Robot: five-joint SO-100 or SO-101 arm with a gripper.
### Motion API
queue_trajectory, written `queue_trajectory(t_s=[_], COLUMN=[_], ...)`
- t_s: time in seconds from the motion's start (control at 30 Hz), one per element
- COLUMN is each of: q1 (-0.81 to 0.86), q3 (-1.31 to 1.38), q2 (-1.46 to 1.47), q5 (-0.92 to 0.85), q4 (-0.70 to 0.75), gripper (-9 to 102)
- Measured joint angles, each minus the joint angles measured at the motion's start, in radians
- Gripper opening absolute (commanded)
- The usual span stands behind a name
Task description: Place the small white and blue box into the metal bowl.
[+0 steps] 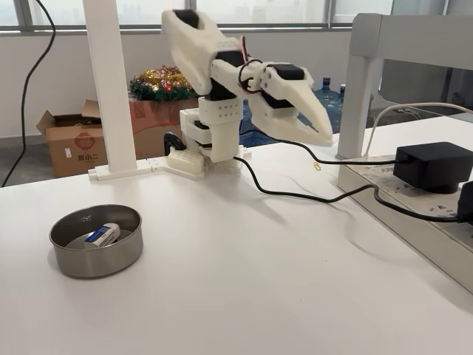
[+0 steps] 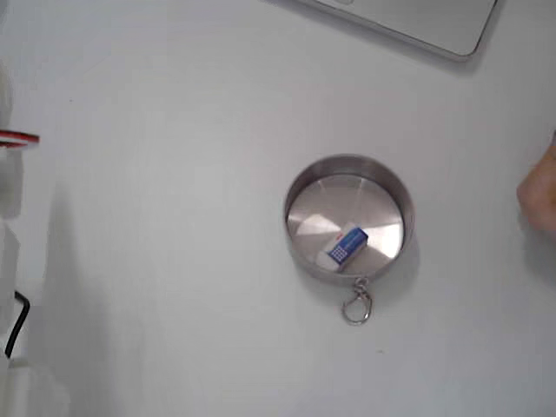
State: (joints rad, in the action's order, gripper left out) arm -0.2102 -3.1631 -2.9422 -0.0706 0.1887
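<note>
The metal bowl (image 1: 96,263) stands on the white table at the front left of a fixed view, and right of centre in the top-down fixed view (image 2: 347,198). The small white and blue box (image 1: 102,235) lies flat inside it, blue face up, near the bowl's lower wall (image 2: 347,246). The white arm is folded back at the table's far side, with its gripper (image 1: 325,137) held high, pointing right and down. The jaws are together with nothing between them, far from the bowl.
A metal key clip (image 2: 356,306) hangs off the bowl's rim. A black cable (image 1: 310,196) runs across the table to a black adapter (image 1: 432,166) on a power strip. A white post (image 1: 111,89) stands at the back left. A hand (image 2: 540,195) shows at the right edge.
</note>
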Motion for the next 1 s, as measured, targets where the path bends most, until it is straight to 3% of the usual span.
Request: queue_trajectory(t_s=[0.2, 0.37, 1.0], q1=[0.0, 0.0, 0.0], q3=[-0.005, -0.003, -0.002], q2=[-0.362, -0.523, -0.548], q5=[0.092, 0.104, 0.104], q4=[0.584, 0.831, 0.87], gripper=[-4, -4, -4])
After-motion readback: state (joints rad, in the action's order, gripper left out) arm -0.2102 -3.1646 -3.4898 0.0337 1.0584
